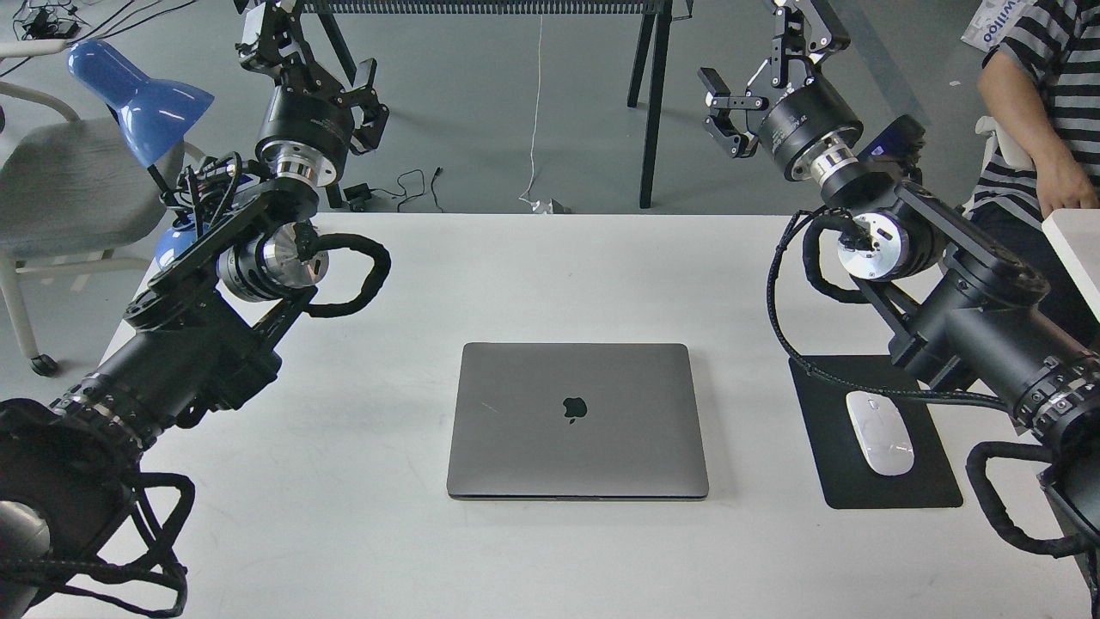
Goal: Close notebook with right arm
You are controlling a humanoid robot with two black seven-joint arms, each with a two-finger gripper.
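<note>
The notebook [577, 420] is a space-grey laptop that lies flat in the middle of the white table [550, 275], lid down, with the black apple logo facing up. My right arm [945, 301] comes in from the right. Its gripper [760, 64] is open and empty, raised high beyond the table's far edge, well away from the notebook. My left gripper [311, 53] is open and empty, raised at the far left.
A white mouse [880, 432] lies on a black mouse pad [868, 481] right of the notebook, under my right arm. A blue desk lamp [137, 94] and a grey chair [60, 180] stand at the left. A person in a striped shirt [1044, 103] sits at the far right.
</note>
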